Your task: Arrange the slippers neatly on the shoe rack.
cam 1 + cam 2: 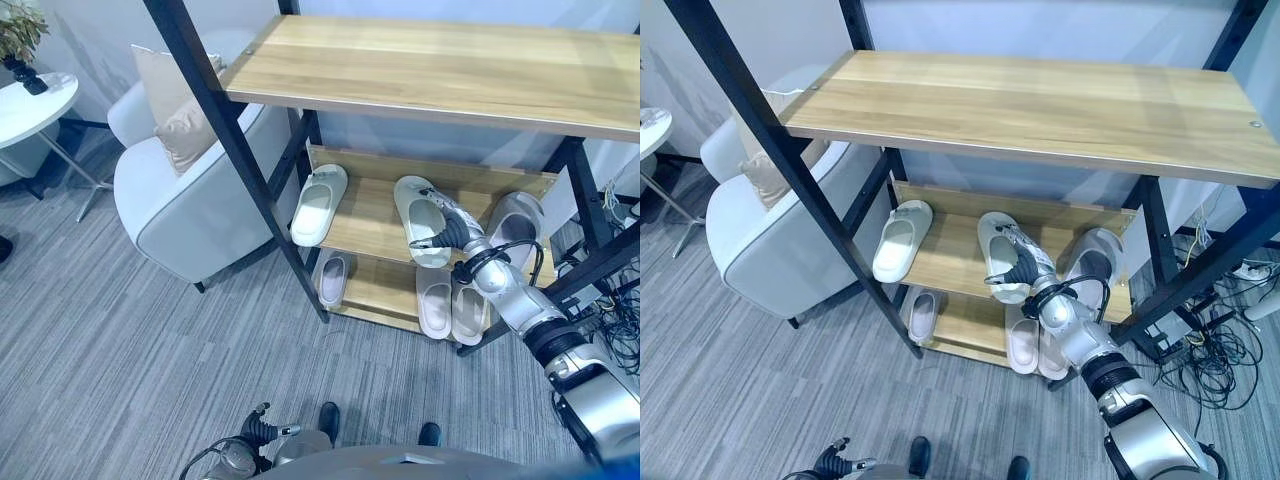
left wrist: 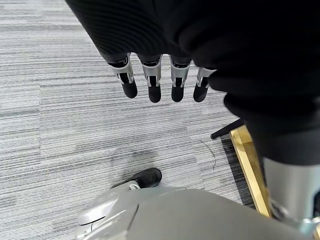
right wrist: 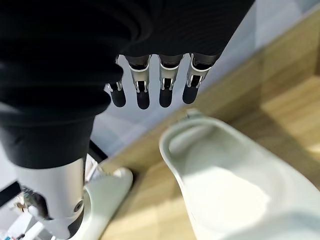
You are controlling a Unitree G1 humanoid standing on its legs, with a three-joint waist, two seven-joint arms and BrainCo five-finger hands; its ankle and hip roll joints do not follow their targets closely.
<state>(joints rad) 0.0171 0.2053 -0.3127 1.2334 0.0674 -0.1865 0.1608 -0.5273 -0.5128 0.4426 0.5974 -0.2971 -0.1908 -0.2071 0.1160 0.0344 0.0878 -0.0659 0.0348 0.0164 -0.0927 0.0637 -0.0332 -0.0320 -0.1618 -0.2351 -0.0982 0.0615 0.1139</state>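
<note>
Hovering over the middle white slipper (image 1: 420,218) on the shoe rack (image 1: 370,215) middle shelf, the right hand (image 1: 447,228) has straight fingers (image 3: 143,95), holding nothing. The slipper looks light, springy foam (likely smooth), best pinched at its side wall near the front edge. The left hand (image 2: 160,75) hangs relaxed above the carpet.

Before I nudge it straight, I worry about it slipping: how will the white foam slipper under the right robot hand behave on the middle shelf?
The white foam slipper looks thick and moulded, so probably light and fairly stiff. It lies flat on the smooth wooden shelf, so a push from the right robot hand likely slides it, not tips it.
</note>
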